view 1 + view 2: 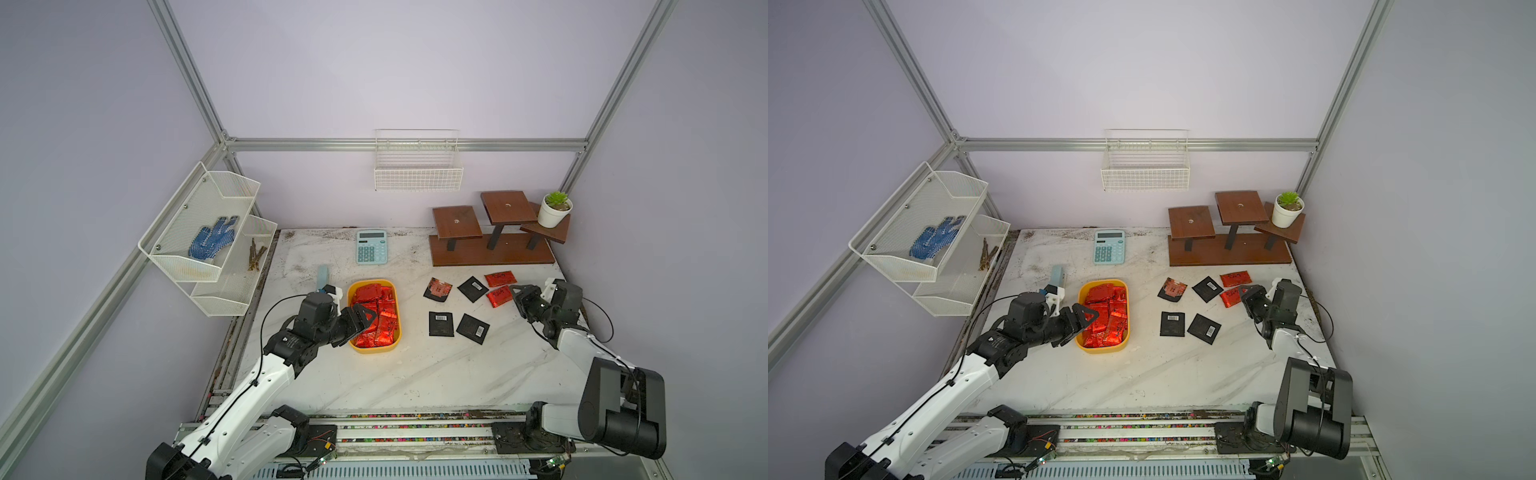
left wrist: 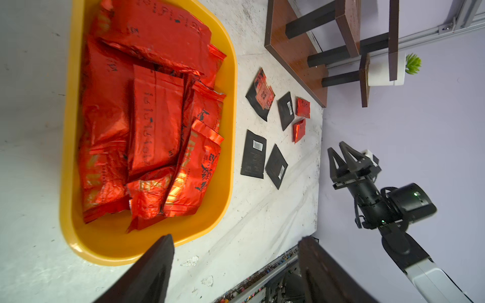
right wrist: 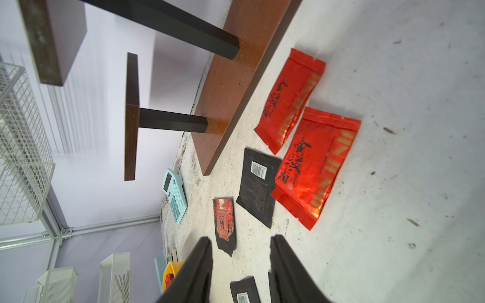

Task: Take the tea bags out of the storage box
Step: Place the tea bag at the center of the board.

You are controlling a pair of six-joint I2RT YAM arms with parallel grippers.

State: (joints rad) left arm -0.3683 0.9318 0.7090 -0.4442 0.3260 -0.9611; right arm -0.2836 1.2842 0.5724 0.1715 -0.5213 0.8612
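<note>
Calculator (image 1: 371, 247) sits at the bench's back edge, wooden stand (image 1: 490, 251) fills the back right corner, plant (image 1: 555, 210) on top.

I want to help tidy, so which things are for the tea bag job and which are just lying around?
For the job: yellow box, red tea bags inside it, loose tea bags outside it.
Just lying about: calculator, potted plant, wooden stand, blue glove, wire basket.
</note>
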